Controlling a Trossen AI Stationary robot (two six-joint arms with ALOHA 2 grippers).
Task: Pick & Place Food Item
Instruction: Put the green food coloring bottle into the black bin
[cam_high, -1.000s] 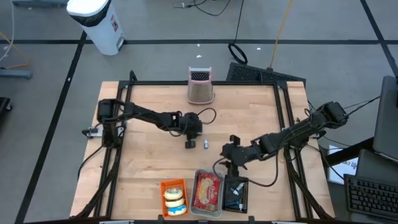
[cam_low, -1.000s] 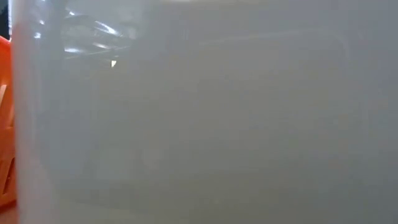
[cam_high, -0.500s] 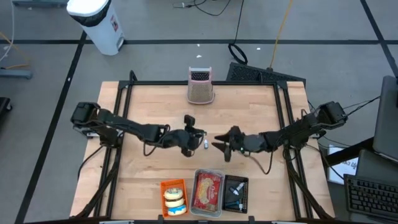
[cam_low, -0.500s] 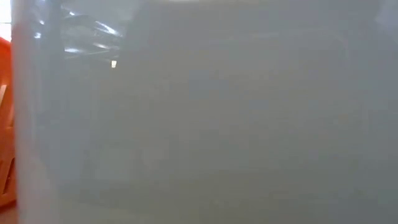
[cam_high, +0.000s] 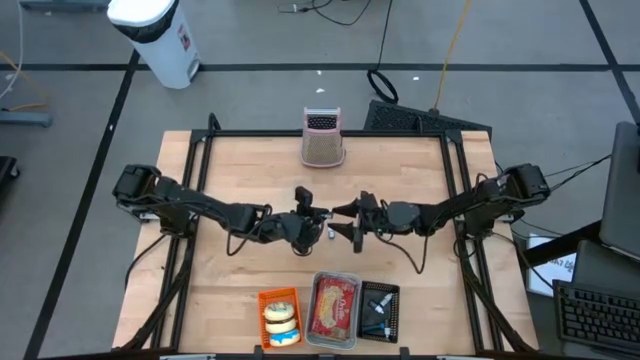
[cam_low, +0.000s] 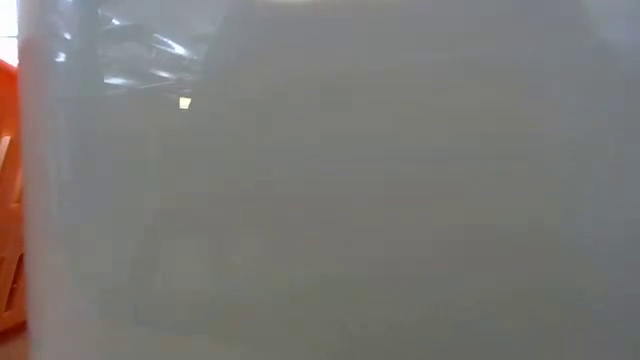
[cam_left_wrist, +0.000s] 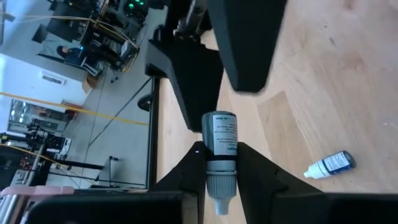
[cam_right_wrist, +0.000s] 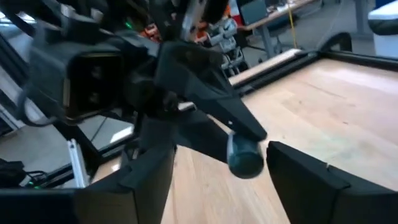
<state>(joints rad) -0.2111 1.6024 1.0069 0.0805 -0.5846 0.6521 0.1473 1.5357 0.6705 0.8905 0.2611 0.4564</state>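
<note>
- The small bottle (cam_left_wrist: 220, 144) is cylindrical, with a grey-white label carrying fine print and a grey ribbed cap; the cap end is pointing back toward the left wrist camera.
- The left claw (cam_left_wrist: 221, 163) is pinching this small bottle between its two dark fingers (cam_left_wrist: 186, 168), above the middle of the worktop (cam_high: 240, 160).
- In the right wrist view the same bottle is showing as a rounded grey end (cam_right_wrist: 244, 157) sticking out of the left claw's fingers.
- A second small bottle (cam_left_wrist: 329, 165), white with a dark blue label, is lying on its side on the worktop, apart from both claws; the high view places it (cam_high: 328, 233) between them.
- The left arm is reaching from the left edge toward the centre, low and nearly level, with its claw (cam_high: 308, 224) pointing at the right arm.
- The right arm is reaching in from the right edge, likewise stretched out low; the right claw (cam_high: 343, 219) is spread wide, fingers (cam_right_wrist: 311, 177) standing on either side of the bottle end without touching it.
- Three trays are sitting at the near edge: an orange tray (cam_high: 263, 300), a clear tray (cam_high: 316, 284) and a black tray (cam_high: 397, 300).
- A pink-and-grey box grater is standing at the far edge.
</note>
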